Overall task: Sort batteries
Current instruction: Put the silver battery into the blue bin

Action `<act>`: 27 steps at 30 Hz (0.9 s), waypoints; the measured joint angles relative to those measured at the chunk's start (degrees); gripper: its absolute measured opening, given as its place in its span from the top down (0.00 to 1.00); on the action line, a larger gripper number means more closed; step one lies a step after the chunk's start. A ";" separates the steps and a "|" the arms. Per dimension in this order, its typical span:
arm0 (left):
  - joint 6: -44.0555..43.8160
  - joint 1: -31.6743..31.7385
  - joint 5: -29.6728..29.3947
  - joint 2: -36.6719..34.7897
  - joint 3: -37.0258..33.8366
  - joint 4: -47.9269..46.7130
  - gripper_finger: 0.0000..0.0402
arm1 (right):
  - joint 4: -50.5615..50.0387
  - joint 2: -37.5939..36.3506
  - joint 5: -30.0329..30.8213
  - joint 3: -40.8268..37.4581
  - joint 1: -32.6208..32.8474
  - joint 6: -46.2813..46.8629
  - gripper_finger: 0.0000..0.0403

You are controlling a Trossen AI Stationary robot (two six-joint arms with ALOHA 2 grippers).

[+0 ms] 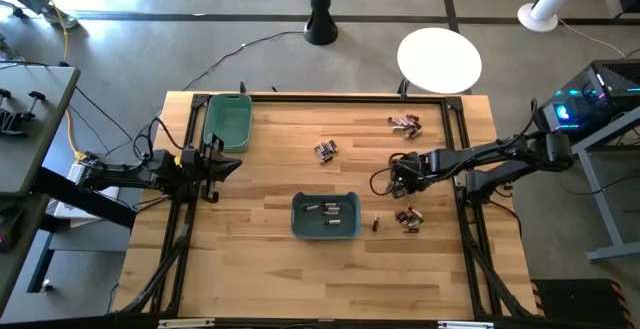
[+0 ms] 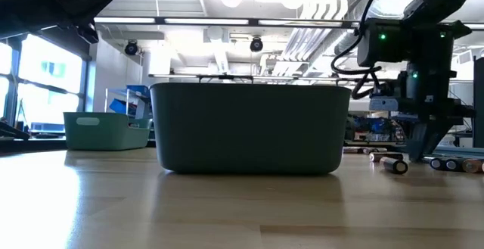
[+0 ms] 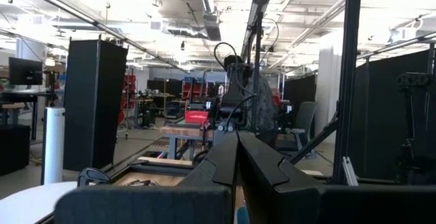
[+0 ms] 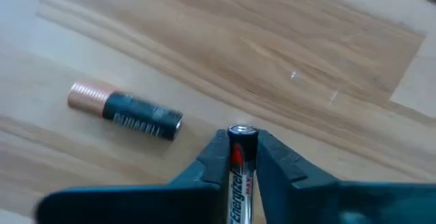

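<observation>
Right wrist view: tool [image 4: 240, 157] gripping battery [image 4: 242, 173].

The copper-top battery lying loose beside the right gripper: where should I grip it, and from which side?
Grip the copper-top battery across the middle of its dark barrel, coming straight down from above. It lies flat on the table with bare wood on both long sides, so fingers fit either side. First, the right gripper must drop off the battery it holds.

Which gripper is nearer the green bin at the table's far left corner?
Left. The left gripper sits just below the green bin; the right gripper is far across the table, clamping a battery.
</observation>
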 joint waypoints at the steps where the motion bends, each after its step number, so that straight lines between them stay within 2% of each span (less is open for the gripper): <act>1: 0.02 0.00 0.01 0.00 0.00 -0.01 0.99 | -1.20 0.17 0.46 1.18 0.19 -1.26 0.95; 8: 1.39 0.00 -0.66 -0.02 0.02 0.37 0.99 | -11.48 0.32 13.22 18.71 3.18 -9.26 0.93; 10: 1.50 0.00 -1.89 0.00 0.02 0.66 0.99 | -7.84 0.14 17.54 24.33 4.79 -13.73 0.94; 12: 1.51 0.00 -2.70 -0.02 0.02 1.33 0.99 | -1.76 0.30 18.95 28.02 6.55 -20.98 0.95; 15: 1.49 0.00 -2.98 -0.01 0.02 1.37 0.99 | 11.13 1.82 15.61 30.62 9.24 -33.60 0.95; 18: 1.14 0.00 -2.99 -0.02 0.02 1.28 0.99 | 20.77 5.74 8.21 30.79 11.29 -42.04 0.95; 22: 0.85 0.00 -2.98 -0.02 0.02 1.28 0.99 | 29.01 14.47 -0.80 30.56 13.73 -44.69 0.95; 27: 0.96 0.00 -3.18 -0.01 0.02 1.68 0.99 | 35.76 23.88 -7.52 30.56 14.83 -45.68 0.95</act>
